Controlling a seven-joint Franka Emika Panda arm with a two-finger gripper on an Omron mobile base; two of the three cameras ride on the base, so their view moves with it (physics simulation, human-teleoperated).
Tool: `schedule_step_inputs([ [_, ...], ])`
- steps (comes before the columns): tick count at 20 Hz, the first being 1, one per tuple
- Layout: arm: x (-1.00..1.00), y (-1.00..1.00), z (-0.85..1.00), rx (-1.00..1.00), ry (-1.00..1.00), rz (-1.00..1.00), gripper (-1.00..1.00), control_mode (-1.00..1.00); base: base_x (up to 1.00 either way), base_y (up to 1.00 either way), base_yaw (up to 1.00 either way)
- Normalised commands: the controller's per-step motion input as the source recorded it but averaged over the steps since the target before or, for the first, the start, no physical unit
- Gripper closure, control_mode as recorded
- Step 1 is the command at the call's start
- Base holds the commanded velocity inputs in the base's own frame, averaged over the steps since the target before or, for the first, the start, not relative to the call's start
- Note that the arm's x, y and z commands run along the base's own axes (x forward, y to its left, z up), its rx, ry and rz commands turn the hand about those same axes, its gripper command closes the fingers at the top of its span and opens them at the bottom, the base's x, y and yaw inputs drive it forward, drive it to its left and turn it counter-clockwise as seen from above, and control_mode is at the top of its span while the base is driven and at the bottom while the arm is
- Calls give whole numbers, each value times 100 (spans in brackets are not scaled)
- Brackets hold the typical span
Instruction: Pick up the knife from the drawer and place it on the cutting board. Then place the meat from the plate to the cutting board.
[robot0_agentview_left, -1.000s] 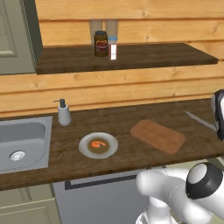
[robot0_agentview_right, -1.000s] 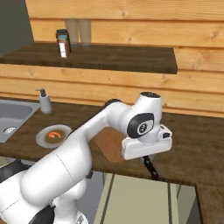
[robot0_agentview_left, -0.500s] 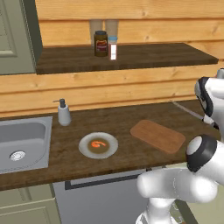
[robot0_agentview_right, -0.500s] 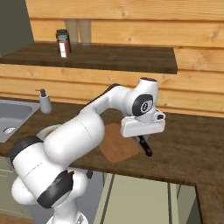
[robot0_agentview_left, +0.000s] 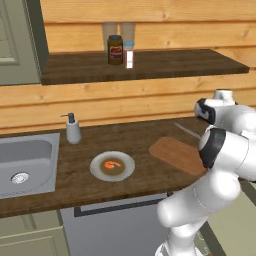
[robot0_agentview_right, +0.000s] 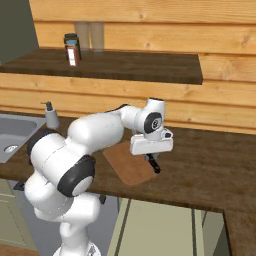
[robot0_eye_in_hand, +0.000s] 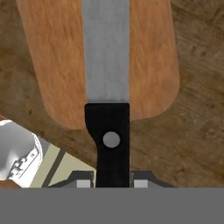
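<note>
My gripper (robot0_eye_in_hand: 111, 181) is shut on the dark handle of the knife (robot0_eye_in_hand: 111, 140). Its grey blade (robot0_eye_in_hand: 107, 52) reaches out over the light-brown cutting board (robot0_eye_in_hand: 153, 57), while the handle hangs past the board's rounded end. From the right base, the gripper (robot0_agentview_right: 149, 156) hovers just above the near right end of the board (robot0_agentview_right: 125, 162), with the knife handle (robot0_agentview_right: 155, 166) sticking out below it. From the left base, the blade (robot0_agentview_left: 186, 130) shows beyond the board (robot0_agentview_left: 175, 154). The orange-red meat (robot0_agentview_left: 113, 164) lies on the round plate (robot0_agentview_left: 125, 172), left of the board.
A soap dispenser (robot0_agentview_left: 73, 129) stands by the steel sink (robot0_agentview_left: 25, 165) at the left. A jar (robot0_agentview_left: 115, 49) and a small shaker (robot0_agentview_left: 129, 55) sit on the wall shelf above. The counter's front edge (robot0_eye_in_hand: 65, 146) runs close under the knife handle.
The arm has swung up and left, carrying the knife from beyond the counter's front right edge to over the cutting board's end. The gripper stayed shut on it.
</note>
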Motion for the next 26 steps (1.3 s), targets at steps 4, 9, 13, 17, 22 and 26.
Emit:
schedule_step_inputs([
  [4, 80, 19, -67, 0, 0, 1, 100, -100, 0, 0, 0],
  [9, 61, 26, -49, 0, 0, 3, 100, -100, 0, 0, 0],
  [13, 6, 34, -13, 0, 0, 1, 100, -100, 0, 0, 0],
  [17, 0, 15, -19, 0, 0, 1, 100, -100, 0, 0, 0],
  [22, 0, 0, -42, 0, 0, 0, 100, -100, 0, 0, 0],
  [26, 0, 0, -32, 0, 0, 0, 100, -100, 0, 0, 0],
])
